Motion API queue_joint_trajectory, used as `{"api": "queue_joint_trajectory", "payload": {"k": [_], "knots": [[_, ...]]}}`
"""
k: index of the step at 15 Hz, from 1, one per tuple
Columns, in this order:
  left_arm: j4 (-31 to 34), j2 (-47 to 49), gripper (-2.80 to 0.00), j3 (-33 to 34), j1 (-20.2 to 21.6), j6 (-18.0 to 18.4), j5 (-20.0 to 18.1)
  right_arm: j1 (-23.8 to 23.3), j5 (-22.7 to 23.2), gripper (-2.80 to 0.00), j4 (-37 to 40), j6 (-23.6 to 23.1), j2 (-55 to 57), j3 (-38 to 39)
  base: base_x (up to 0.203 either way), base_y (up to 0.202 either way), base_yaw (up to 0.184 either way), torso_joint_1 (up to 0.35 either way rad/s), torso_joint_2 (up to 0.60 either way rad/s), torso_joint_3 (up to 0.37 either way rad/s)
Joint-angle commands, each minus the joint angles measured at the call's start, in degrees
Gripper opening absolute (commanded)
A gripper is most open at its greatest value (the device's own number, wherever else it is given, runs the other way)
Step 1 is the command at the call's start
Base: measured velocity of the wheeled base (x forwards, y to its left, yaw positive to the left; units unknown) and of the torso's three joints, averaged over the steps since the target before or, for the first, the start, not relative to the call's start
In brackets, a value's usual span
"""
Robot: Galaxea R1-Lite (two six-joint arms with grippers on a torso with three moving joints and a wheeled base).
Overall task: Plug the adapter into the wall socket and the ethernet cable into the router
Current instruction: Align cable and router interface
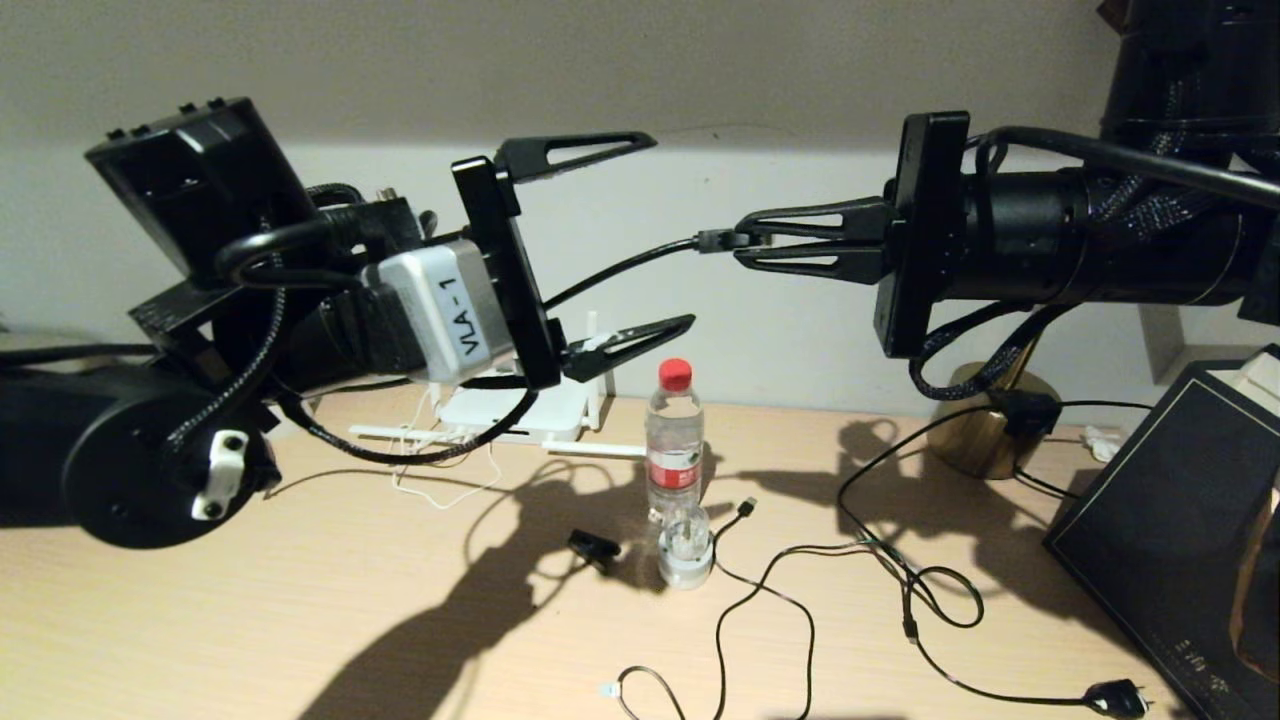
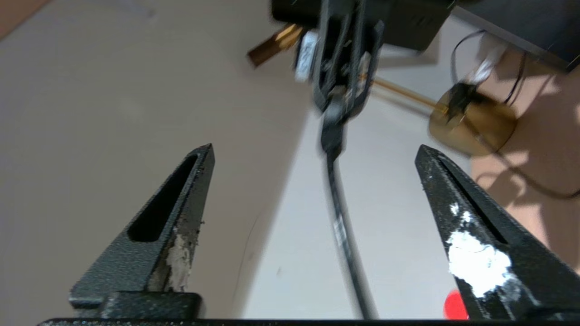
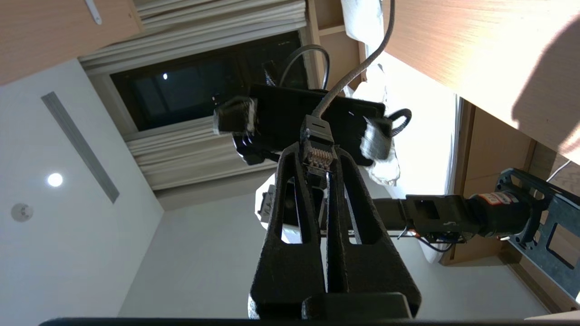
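Observation:
My right gripper (image 1: 740,240) is held above the desk, shut on the clear clip plug of the ethernet cable (image 1: 715,240); its contacts (image 3: 317,156) show between the fingertips (image 3: 290,158). The black cable (image 1: 610,270) runs from the plug down to the left. It passes untouched between the wide-open fingers of my left gripper (image 1: 673,229) and shows again as a blurred black line (image 2: 340,217). The white router (image 1: 520,415) with stick antennas lies at the back of the desk, half behind the left gripper. A thin white cord (image 1: 430,485) lies by it; the adapter itself is at the front right of the desk. A grey patch (image 1: 1162,340) on the wall under my right arm looks like the wall socket.
A red-capped water bottle (image 1: 675,440) stands mid-desk with a small white round object (image 1: 685,560) before it. A brass lamp base (image 1: 985,420) and a black box (image 1: 1170,530) stand at the right. Thin black cords (image 1: 900,580) and the pronged adapter (image 1: 1115,697) sprawl across the front.

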Motion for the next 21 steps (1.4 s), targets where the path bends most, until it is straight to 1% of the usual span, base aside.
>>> {"api": "queue_joint_trajectory", "payload": {"k": [1,6,18,19,21], "knots": [[-0.29,0.37,0.0,-0.17,-1.22,0.35,-0.27,0.03,0.27,-2.8,-0.09,0.48,-0.39,0.09,0.0,0.0,0.0,0.0,0.0,0.0],[-0.2,0.72,0.0,-0.09,-1.84,0.35,-0.27,0.11,0.27,-2.8,-0.09,0.04,-0.39,1.05,0.0,0.0,0.0,0.0,0.0,0.0],[0.23,1.55,0.0,-0.09,-1.88,0.17,-0.18,0.37,0.27,-2.8,-0.09,-0.04,-0.3,1.4,0.0,0.0,0.0,0.0,0.0,0.0],[0.23,1.69,-2.8,-0.16,-2.25,0.09,-0.18,0.46,0.27,-2.8,-0.09,-0.04,-0.3,1.47,0.0,0.0,0.0,0.0,0.0,0.0],[0.23,1.78,-2.8,-0.17,-3.22,0.0,-0.18,0.46,0.27,-2.8,-0.09,-0.04,-0.3,1.49,0.0,0.0,0.0,0.0,0.0,0.0]]}}
